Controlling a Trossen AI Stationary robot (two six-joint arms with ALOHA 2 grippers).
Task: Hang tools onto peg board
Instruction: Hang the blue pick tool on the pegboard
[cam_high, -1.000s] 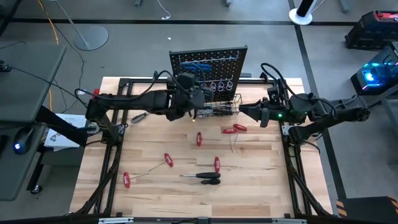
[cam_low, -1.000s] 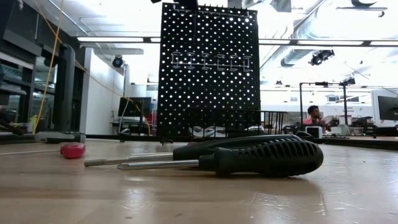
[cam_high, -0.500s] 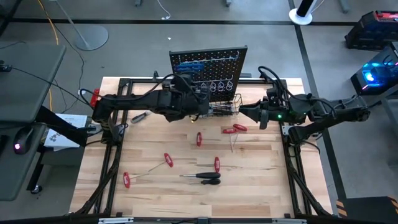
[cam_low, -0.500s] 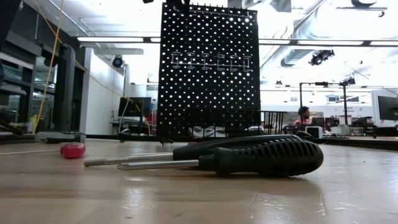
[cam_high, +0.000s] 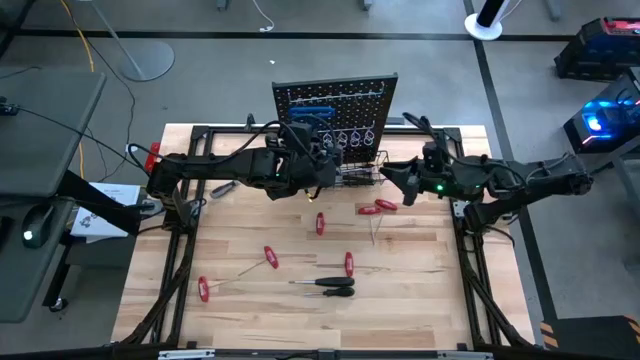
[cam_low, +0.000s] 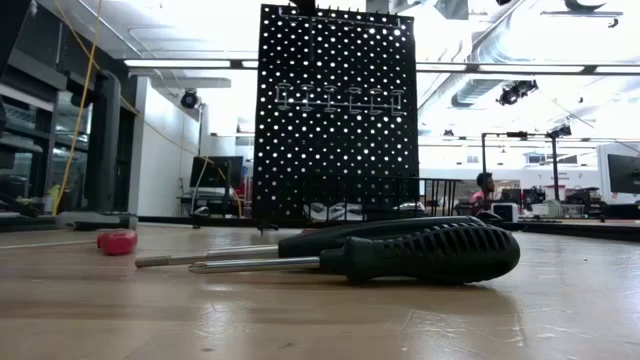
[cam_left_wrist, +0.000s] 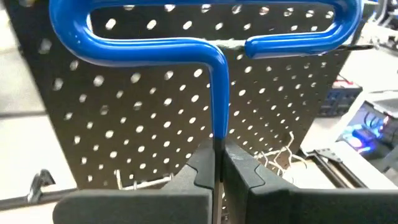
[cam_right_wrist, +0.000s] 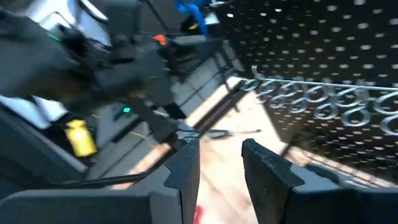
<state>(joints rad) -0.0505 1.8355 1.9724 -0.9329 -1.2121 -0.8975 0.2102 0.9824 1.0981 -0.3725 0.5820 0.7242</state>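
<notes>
I have the left gripper (cam_left_wrist: 216, 171) clamped tight on the shaft of the blue T-handle key (cam_left_wrist: 205, 43), holding it upright against the face of the peg board (cam_high: 336, 97). My right gripper (cam_right_wrist: 221, 163) sits beside the board's wire basket (cam_high: 362, 175), fingers parted and empty. Red-handled tools (cam_high: 320, 224) lie on the table (cam_high: 420, 280)
</notes>
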